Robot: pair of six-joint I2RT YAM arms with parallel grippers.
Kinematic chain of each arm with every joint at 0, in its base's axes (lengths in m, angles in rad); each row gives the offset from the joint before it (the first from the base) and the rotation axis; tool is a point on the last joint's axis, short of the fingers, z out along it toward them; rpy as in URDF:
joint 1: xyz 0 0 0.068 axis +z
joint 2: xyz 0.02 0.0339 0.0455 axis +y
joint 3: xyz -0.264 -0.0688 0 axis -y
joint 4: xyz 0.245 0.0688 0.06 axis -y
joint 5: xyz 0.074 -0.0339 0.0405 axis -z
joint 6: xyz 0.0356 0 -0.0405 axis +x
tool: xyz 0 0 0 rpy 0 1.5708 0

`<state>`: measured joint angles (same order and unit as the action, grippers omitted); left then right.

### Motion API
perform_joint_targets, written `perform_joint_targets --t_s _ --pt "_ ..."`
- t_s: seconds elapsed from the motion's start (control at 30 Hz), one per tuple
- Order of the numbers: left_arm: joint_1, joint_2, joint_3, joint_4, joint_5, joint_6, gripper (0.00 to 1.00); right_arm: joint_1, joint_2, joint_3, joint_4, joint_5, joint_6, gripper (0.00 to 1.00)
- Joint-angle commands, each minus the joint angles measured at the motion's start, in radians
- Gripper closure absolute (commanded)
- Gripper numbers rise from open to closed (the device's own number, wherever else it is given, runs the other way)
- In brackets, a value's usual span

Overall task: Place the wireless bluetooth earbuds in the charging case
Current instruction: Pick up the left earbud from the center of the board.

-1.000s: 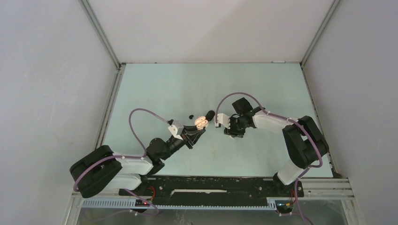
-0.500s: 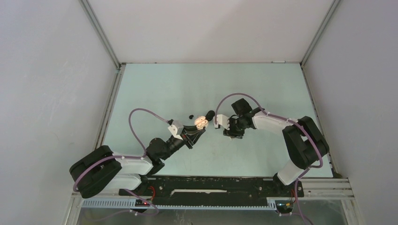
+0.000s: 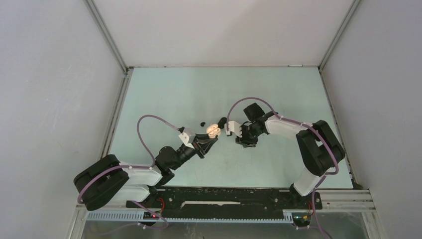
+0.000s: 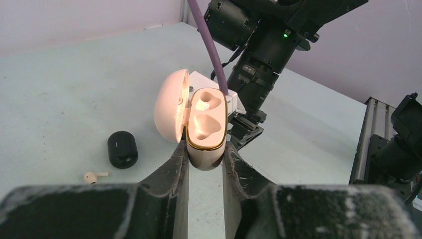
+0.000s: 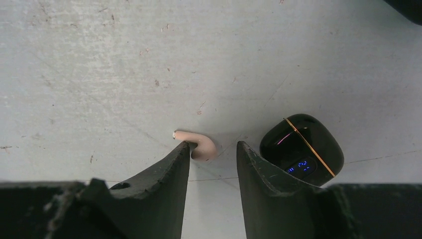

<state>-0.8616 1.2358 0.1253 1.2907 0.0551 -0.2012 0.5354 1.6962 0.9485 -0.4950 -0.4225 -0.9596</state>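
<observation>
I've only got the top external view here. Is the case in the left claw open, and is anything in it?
Observer: On the left wrist view, the pale case pinched in the left claw has its lid swung open, and both sockets are empty.
Operator: What's under the right claw?
Observer: On the right wrist view, a pinkish earbud lies on the table between the open jaws, right at one jaw's tip, not pinched.
Operator: Anything close to it?
Observer: A black case with a gold band and blue lights sits just outside the other jaw.
</observation>
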Motion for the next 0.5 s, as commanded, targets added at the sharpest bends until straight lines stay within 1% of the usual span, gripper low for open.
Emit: perform_joint_targets --t_s 0.0,0.1,0.2,0.3,0.47 --pt "0.003 -0.023 -0.001 0.022 0.0 0.017 1.0 0.008 0.041 -0.002 -0.047 -0.005 -0.006 0.59" --pt "0.003 -0.024 -0.001 0.02 -0.001 0.017 1.0 0.005 0.036 -0.002 -0.045 -0.01 0.003 0.62" --pt "0.004 -0.027 -0.001 0.017 -0.001 0.018 1.0 0.002 0.037 -0.002 -0.046 -0.007 0.013 0.6" --pt "0.004 -0.027 0.001 0.013 0.001 0.018 1.0 -0.001 0.044 -0.002 -0.044 0.0 0.017 0.62" --pt "0.003 -0.028 0.002 0.01 0.002 0.019 1.0 -0.004 0.044 0.006 -0.06 -0.006 0.025 0.74"
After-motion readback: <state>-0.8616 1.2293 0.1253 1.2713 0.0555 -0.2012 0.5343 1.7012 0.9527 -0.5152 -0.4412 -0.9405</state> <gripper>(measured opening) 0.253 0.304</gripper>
